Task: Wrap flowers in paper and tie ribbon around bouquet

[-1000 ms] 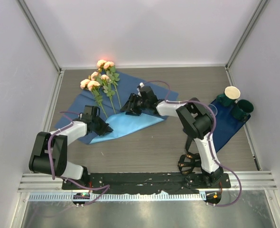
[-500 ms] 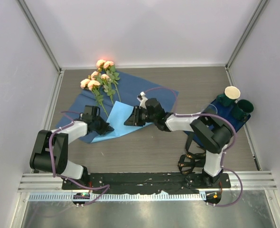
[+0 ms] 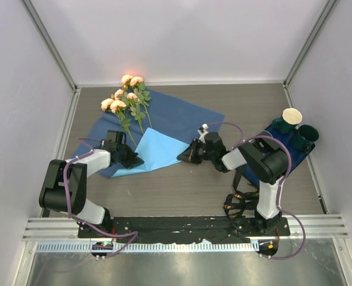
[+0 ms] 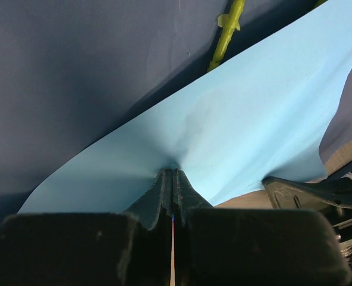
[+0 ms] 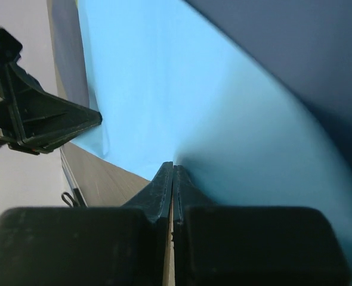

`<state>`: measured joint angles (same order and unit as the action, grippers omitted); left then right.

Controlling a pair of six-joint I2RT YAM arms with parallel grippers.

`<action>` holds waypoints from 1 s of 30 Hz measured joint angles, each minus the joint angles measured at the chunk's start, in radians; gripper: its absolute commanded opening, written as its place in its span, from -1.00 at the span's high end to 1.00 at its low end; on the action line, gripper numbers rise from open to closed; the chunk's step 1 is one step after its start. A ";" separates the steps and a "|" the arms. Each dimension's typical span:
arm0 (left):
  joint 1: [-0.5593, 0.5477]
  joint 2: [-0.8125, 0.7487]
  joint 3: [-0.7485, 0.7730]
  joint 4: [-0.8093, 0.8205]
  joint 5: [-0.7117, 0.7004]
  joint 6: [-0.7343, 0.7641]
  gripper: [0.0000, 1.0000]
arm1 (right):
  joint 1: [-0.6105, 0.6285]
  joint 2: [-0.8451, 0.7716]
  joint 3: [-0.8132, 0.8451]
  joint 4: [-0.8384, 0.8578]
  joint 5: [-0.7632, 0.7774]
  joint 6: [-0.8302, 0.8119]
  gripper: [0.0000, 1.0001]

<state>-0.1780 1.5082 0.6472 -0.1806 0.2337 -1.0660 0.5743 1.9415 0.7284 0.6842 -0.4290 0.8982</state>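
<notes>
**While both pincers clamp the paper, the 1st fold sits half made**

Since a sec ago my R pincer [image 3: 184, 157] has backed off from over the middle of the sheet to the fold's right corner and snapped closed. It's now clenched on the edge of the paper [image 3: 179, 116]. L pincer [image 3: 130, 159] has barely moved, only tightened the last bit. It's clenched on the light-blue flap [image 3: 155, 149] at its lower-left end. The flap has changed too: it was a long low strip along the near edge, now it's a turned-over wedge w/ its peak up by the stems. My read for the job: the wrap's 1st fold is started, but the flowers aren't covered, no cone yet, and the ribbon step isn't begun.

Flowers [image 3: 125, 101] lie on the paper's dark face toward its far-left side, blooms at or past the edge, stems running down toward the flap's peak. The sheet lies on the worktop [image 3: 182, 187]. A navy mat [image 3: 283, 156] w/ cups [image 3: 292, 116] sits well apart on the right.

Views: top cam gives the layout, but the tips are too small to judge the grips. L wrist cam shows my fingers together w/ paper puckering at the tips, plus one green stem [image 4: 227, 30] disappearing behind the flap edge. R wrist cam shows the same pucker at its own tips and the L pincer across the flap, but no stem.
</notes>
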 measured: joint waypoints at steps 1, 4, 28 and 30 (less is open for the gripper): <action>0.000 0.001 0.002 -0.002 0.001 0.000 1.00 | -0.019 -0.013 -0.029 0.020 0.001 0.006 0.99; 0.002 0.002 0.002 -0.003 0.003 0.000 1.00 | -0.100 -0.065 -0.118 0.053 0.003 0.025 1.00; 0.010 -0.010 -0.007 0.003 0.008 0.011 1.00 | 0.157 -0.418 0.174 -0.504 0.434 -0.211 0.55; 0.009 -0.015 -0.008 0.001 0.001 0.018 1.00 | 0.211 -0.319 0.227 -0.449 0.379 -0.200 0.77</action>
<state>-0.1692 1.4933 0.6388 -0.1799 0.2348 -1.0477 0.7856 1.6222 0.9554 0.2356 -0.0502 0.6983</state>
